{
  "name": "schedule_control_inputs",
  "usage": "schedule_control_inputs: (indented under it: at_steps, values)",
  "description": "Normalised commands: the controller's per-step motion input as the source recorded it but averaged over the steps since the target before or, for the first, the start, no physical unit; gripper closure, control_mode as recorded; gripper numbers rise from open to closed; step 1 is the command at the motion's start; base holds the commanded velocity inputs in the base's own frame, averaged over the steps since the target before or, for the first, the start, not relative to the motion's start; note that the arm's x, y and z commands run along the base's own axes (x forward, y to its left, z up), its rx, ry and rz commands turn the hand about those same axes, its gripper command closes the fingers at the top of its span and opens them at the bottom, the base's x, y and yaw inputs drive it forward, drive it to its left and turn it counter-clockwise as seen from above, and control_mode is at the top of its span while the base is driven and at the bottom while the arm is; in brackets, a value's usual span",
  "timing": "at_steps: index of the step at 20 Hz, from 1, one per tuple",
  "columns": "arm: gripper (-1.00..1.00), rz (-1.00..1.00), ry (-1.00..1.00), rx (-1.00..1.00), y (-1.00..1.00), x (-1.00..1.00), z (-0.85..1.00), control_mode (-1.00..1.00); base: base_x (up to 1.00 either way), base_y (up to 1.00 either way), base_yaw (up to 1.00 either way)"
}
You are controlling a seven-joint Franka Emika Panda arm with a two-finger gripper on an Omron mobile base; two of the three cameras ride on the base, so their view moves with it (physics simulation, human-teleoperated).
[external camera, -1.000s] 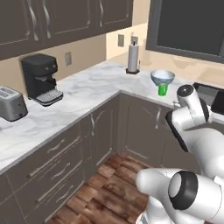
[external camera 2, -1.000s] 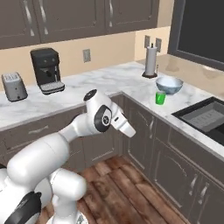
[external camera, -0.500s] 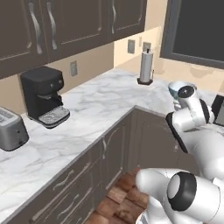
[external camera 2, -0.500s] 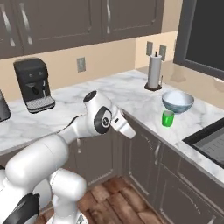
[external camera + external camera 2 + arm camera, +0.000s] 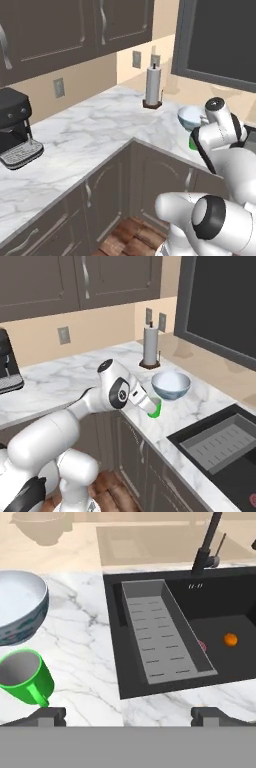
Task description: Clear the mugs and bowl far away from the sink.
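Spread wide, with nothing between its two dark tips, the hand (image 5: 128, 714) is seen at the lower edge of the hand view, held above the marble worktop (image 5: 87, 662) in front of the sink (image 5: 210, 637).

In that view a bright green mug (image 5: 25, 677) is found at about 8 o'clock, just beside the left fingertip. It is a plain cylinder, upright, with a grey inside and a handle turned toward the lower right. Directly above it, at about 10 o'clock, the bowl (image 5: 20, 607) is seen: wide and round, whitish inside, with a glossy blue-grey outside that carries faint darker marks. Mug and bowl stand very close; whether they touch cannot be told.

The sink is a black recessed basin occupying the right half of the hand view. A ribbed grey tray (image 5: 162, 634) lies along its left side, a dark faucet (image 5: 207, 544) rises at about 1 o'clock, and a small orange round thing (image 5: 230, 639) is seen on the basin floor at 3 o'clock.

In the right base view the bowl (image 5: 171, 385) sits at about 3 o'clock, the mug (image 5: 155, 407) is partly covered by the arm's wrist, and the sink (image 5: 225, 451) lies at 4 o'clock. A paper towel roll (image 5: 150, 346) stands upright behind the bowl, near the wall. In the left base view a coffee machine (image 5: 15, 127) is seen at 9 o'clock.
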Motion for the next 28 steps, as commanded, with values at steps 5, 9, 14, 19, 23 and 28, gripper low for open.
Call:
schedule_control_inputs:
  at_steps: [5, 9, 14, 19, 23, 28]
  values:
    - [-1.0, 0.0, 0.0, 0.0, 0.0, 0.0, 0.0, 1.0, 0.02, -0.11, 0.12]
    - [-1.0, 0.0, 0.0, 0.0, 0.0, 0.0, 0.0, 1.0, 0.08, 0.07, 0.22]
    - [-1.0, 0.01, 0.0, 0.0, 0.0, 0.08, 0.0, -1.0, 0.25, 0.08, 0.07]
    - [-1.0, 0.2, 0.12, 0.01, 0.0, 0.28, -0.11, -1.0, 0.0, 0.0, 0.0]
    - [-1.0, 0.29, 0.09, 0.03, -0.19, 0.07, -0.2, -1.0, 0.0, 0.0, 0.0]
    - [-1.0, 0.31, 0.09, 0.09, -0.45, 0.06, -0.21, -1.0, 0.0, 0.0, 0.0]
